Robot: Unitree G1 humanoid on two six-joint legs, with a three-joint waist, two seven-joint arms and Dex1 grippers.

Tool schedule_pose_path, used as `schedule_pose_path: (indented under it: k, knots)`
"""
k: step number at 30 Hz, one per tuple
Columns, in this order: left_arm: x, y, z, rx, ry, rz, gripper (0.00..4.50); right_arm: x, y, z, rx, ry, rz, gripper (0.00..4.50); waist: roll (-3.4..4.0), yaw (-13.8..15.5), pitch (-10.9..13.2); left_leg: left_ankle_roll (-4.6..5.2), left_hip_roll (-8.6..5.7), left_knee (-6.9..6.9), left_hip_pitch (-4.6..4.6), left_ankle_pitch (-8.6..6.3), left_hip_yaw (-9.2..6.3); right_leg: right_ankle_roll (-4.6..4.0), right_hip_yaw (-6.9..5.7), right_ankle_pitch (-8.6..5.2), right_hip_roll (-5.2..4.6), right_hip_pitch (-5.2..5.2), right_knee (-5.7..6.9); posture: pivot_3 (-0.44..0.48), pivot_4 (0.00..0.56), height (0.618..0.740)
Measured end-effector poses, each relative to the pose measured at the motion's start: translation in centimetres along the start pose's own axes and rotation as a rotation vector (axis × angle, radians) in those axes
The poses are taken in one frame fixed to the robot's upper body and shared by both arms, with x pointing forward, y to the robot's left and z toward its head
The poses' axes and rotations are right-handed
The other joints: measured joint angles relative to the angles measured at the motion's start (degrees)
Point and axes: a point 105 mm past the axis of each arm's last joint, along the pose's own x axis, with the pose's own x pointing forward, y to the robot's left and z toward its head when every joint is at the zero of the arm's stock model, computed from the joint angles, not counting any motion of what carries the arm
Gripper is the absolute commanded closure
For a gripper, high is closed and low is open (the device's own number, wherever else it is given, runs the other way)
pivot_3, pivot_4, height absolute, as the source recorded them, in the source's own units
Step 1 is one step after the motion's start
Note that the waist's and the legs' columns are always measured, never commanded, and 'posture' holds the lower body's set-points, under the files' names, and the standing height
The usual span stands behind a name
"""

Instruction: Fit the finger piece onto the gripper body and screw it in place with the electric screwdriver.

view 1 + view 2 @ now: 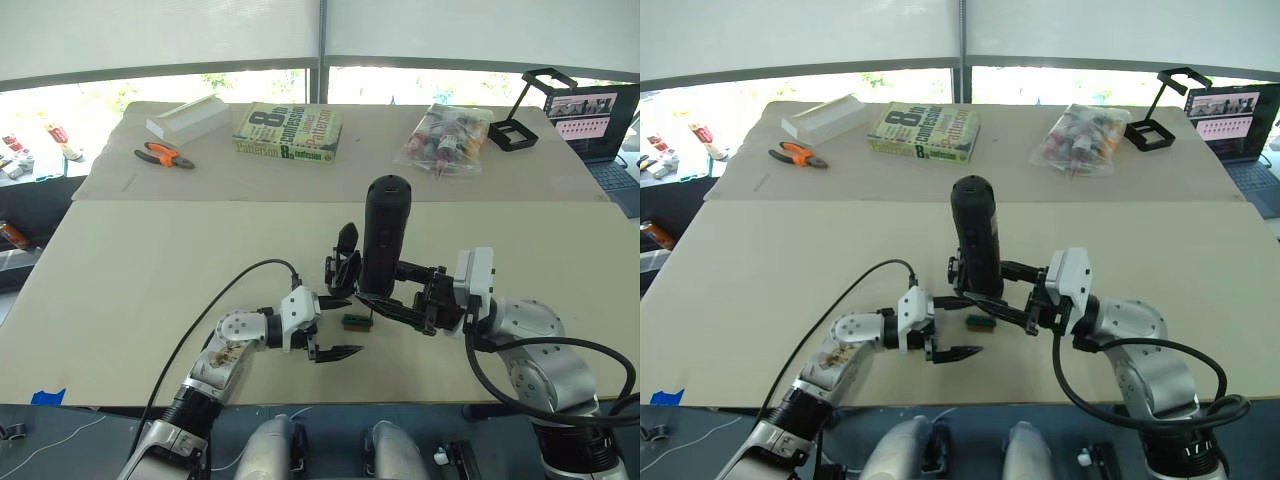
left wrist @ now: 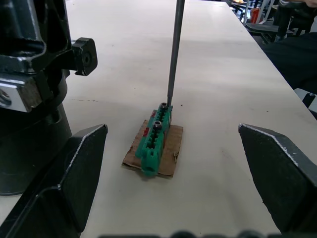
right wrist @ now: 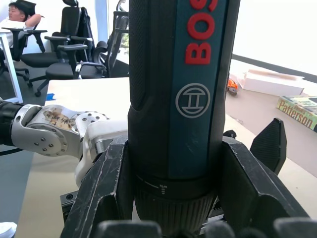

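Observation:
The electric screwdriver (image 1: 386,232) stands upright at mid-table, with my right gripper (image 1: 385,300) shut around its lower body (image 3: 178,99). Its thin metal bit (image 2: 173,54) points down onto a screw head in a tiny green block (image 2: 154,139), which lies on a scrap of cardboard. My left gripper (image 1: 352,323) is open, one finger on each side of that block without touching it. The gripper body (image 1: 344,262), with its upright pointed finger, stands just behind and left of the screwdriver, and shows close by in the left wrist view (image 2: 29,74). A separate finger piece is out of view.
On the far table lie a white box (image 1: 188,118), orange pliers (image 1: 165,155), a book (image 1: 290,132), a clear bag of small items (image 1: 445,138) and a black stand (image 1: 520,125). A laptop (image 1: 595,115) sits at far right. A black cable (image 1: 220,300) runs along my left arm.

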Motion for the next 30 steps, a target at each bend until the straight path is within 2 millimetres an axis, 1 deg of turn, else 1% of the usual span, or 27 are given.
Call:
schedule_pose_path:
  k: [6,15,23,30]
  knots:
    - [0.03,-0.05,0.01,-0.001,0.000,0.001,0.00,0.14,0.41,-0.40,0.034,0.009,0.020,2.59,0.00,0.0,0.0,0.00,0.00,0.00,0.00,0.00,0.00,0.00,0.00,0.00,0.00,0.00,0.00,0.000,0.150,0.740]
    - [0.05,-0.03,0.01,-0.004,0.001,0.003,0.00,0.11,0.41,-0.38,0.038,0.008,0.020,2.59,0.00,0.0,0.0,0.00,0.00,0.00,0.00,0.00,0.00,0.00,0.00,0.00,0.00,0.00,0.00,0.000,0.150,0.740]
    - [0.04,-0.03,0.01,-0.003,0.002,0.003,0.00,-0.51,-0.42,0.38,0.033,-0.018,-0.020,2.59,0.00,0.0,0.0,0.00,0.00,0.00,0.00,0.00,0.00,0.00,0.00,0.00,0.00,0.00,0.00,0.000,0.150,0.740]
    - [0.02,-0.04,0.01,0.001,0.000,0.003,0.00,-0.39,-0.49,0.50,0.028,-0.024,-0.019,2.59,0.00,0.0,0.0,0.00,0.00,-0.01,0.00,0.00,0.00,0.00,0.00,0.00,0.00,-0.01,0.00,0.000,0.150,0.740]
